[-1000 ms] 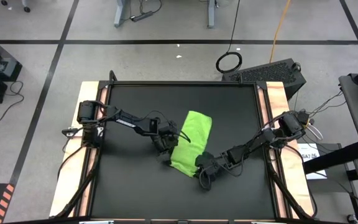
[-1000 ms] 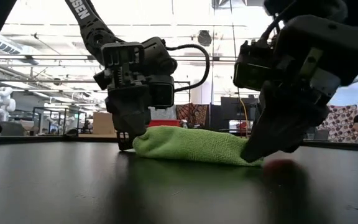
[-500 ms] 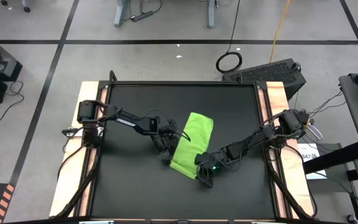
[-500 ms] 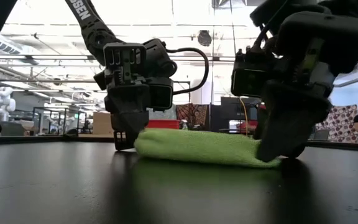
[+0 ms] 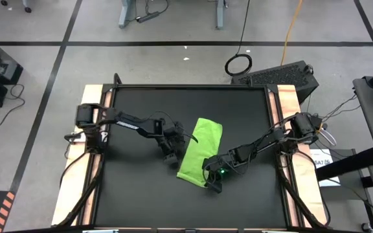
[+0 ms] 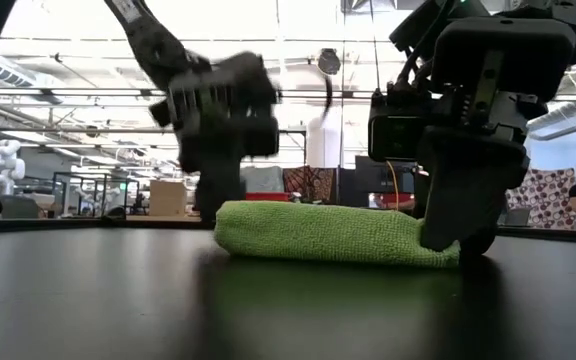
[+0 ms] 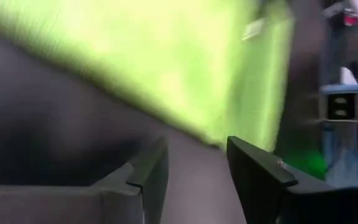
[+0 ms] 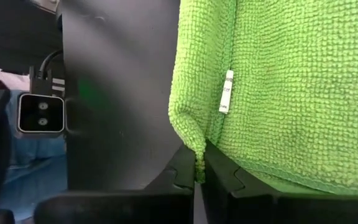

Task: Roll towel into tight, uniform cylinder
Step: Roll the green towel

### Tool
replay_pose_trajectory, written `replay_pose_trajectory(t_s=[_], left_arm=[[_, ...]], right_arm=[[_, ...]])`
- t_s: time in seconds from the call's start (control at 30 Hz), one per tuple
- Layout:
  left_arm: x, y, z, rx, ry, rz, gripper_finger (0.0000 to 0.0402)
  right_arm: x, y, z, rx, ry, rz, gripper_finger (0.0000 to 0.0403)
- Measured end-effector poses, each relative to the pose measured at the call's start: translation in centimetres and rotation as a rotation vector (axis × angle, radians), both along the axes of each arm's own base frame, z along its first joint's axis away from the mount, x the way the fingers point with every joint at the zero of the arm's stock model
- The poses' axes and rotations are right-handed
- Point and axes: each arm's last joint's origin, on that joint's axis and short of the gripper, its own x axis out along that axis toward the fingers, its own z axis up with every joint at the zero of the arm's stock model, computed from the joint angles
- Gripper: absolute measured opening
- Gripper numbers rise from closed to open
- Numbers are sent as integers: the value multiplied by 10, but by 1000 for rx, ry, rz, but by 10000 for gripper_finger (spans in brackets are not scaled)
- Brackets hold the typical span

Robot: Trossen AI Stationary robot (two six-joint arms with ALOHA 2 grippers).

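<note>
Black table (image 5: 128, 188), right end effector (image 8: 197, 174) pinching towel (image 5: 198, 150)

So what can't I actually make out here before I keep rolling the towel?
- How tight the towel is wound: the high view is too small, and the low view shows only its long side.
- The left hand: open, empty, blurred by motion in the left wrist and low views.
- The towel end at the right hand: hidden by that arm in the low view; a pinched fold and a broad stretch of towel show in the right wrist view.
</note>
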Motion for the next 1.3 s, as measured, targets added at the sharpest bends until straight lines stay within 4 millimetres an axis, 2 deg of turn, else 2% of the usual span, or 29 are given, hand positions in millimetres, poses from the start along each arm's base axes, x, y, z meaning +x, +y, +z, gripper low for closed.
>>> replay_pose_trajectory(t_s=[0.13, 0.23, 0.33, 0.47, 0.63, 1.0, 1.3], left_arm=[[-3, -9, 33, 123, -203, -118, 168], [-7, -31, 57, 221, -376, -257, 168], [-9, -57, 66, 278, -488, -373, 168], [-8, -77, 60, 315, -513, -426, 168], [-4, -84, 44, 332, -471, -433, 168], [7, -82, 14, 289, -432, -452, 168], [12, -66, -2, 272, -390, -425, 168]], right_arm=[[0, -1, 0, 20, 7, 1, 2], [1, -3, 0, 30, 12, -6, 2], [2, -6, 0, 43, 16, -5, 2], [3, -8, 0, 50, 18, -13, 2], [3, -10, 0, 51, 15, -17, 2], [4, -10, 0, 47, 13, -27, 2], [4, -10, 1, 48, 14, -39, 2]])
